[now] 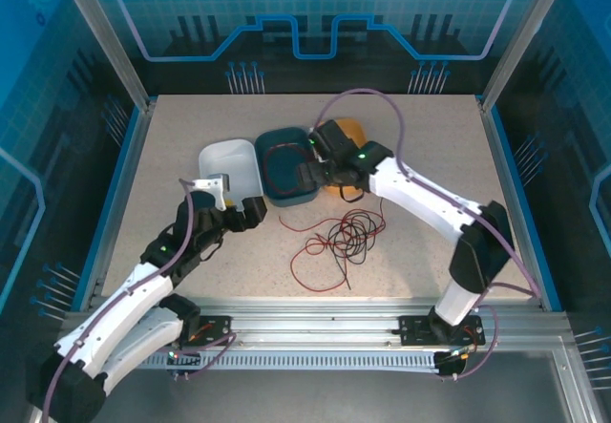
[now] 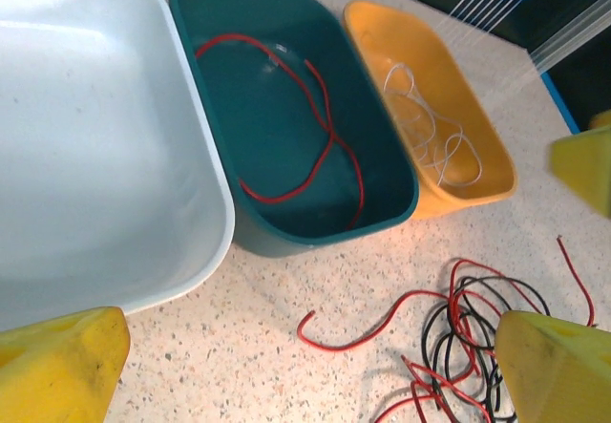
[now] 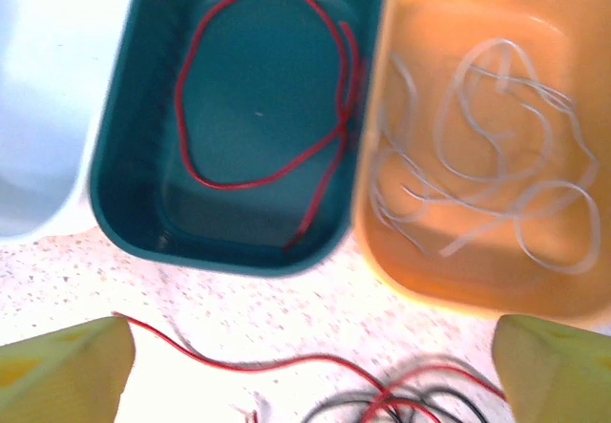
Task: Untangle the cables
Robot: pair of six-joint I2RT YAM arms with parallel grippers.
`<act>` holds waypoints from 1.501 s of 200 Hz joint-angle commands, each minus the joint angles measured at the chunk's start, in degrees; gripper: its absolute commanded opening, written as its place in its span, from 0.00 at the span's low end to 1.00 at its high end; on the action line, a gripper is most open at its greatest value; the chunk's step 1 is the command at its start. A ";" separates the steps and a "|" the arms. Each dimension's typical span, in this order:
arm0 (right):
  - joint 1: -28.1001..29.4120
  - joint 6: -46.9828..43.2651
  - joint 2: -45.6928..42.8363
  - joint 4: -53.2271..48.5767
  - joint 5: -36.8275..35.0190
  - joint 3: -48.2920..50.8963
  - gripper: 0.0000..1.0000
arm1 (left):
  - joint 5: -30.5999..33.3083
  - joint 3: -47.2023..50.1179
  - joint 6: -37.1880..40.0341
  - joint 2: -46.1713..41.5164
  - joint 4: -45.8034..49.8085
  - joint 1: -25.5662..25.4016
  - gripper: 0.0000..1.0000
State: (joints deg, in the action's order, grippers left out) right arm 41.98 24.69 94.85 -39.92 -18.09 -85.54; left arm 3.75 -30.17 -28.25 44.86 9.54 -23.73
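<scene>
A tangle of red and black cables [image 1: 348, 237] lies loose on the speckled table in front of the trays; it also shows at the lower right of the left wrist view [image 2: 477, 332] and at the bottom edge of the right wrist view [image 3: 401, 406]. One red cable [image 2: 320, 127] [image 3: 263, 89] lies looped inside the teal tray [image 1: 277, 135]. Whitish cables [image 3: 487, 156] [image 2: 430, 127] lie in the orange tray [image 1: 351, 132]. My right gripper [image 1: 317, 171] [image 3: 310, 375] hangs open at the near edge of the teal and orange trays, holding nothing. My left gripper [image 1: 254, 210] [image 2: 305, 375] is open over bare table, left of the tangle.
A white tray [image 1: 224, 156] [image 2: 95, 137] with nothing in it stands left of the teal tray [image 2: 315, 237] [image 3: 220, 251]. The three trays sit side by side. Blue walls and metal rails fence the table. One red strand [image 1: 320, 285] trails toward the front edge.
</scene>
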 commanded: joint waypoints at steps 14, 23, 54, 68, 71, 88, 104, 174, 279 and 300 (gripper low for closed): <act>-1.63 9.90 -9.25 -2.44 -6.47 8.04 1.00 | -4.83 -1.20 -3.46 5.23 -3.62 -1.58 0.99; -1.88 11.36 -11.85 -2.11 -7.48 10.31 1.00 | -3.99 -1.66 -3.54 7.16 -4.02 -3.22 0.99; -2.89 13.56 -19.92 0.73 -10.69 18.53 1.00 | 1.29 -4.03 -3.01 15.17 -4.34 -9.49 0.99; -3.33 14.17 -23.24 2.11 -11.58 21.60 1.00 | 3.16 -4.57 -3.33 18.70 -4.93 -11.32 0.99; -3.38 14.43 -23.82 2.29 -11.71 22.16 1.00 | 3.63 -4.62 -3.49 19.39 -5.03 -11.70 0.99; -3.66 15.11 -27.30 3.44 -12.49 25.01 1.00 | 6.18 -4.88 -3.55 22.47 -5.86 -13.65 0.99; -3.79 15.39 -30.05 4.50 -13.21 27.24 1.00 | 8.81 -4.98 -3.14 24.75 -6.79 -15.25 0.95; -4.10 16.36 -34.36 5.30 -15.48 30.65 1.00 | 13.60 -5.34 -1.58 36.94 -15.09 -16.87 0.85; -4.19 17.32 -35.35 5.64 -16.37 31.27 1.00 | 16.93 -8.32 0.77 45.65 -19.30 -16.70 0.55; -4.19 17.24 -35.61 5.72 -16.32 31.23 1.00 | 17.64 -8.24 0.08 46.27 -19.42 -16.77 0.49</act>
State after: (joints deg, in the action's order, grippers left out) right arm 38.54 40.77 60.42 -35.05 -32.64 -54.70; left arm 19.75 -37.06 -28.14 90.08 -8.64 -40.25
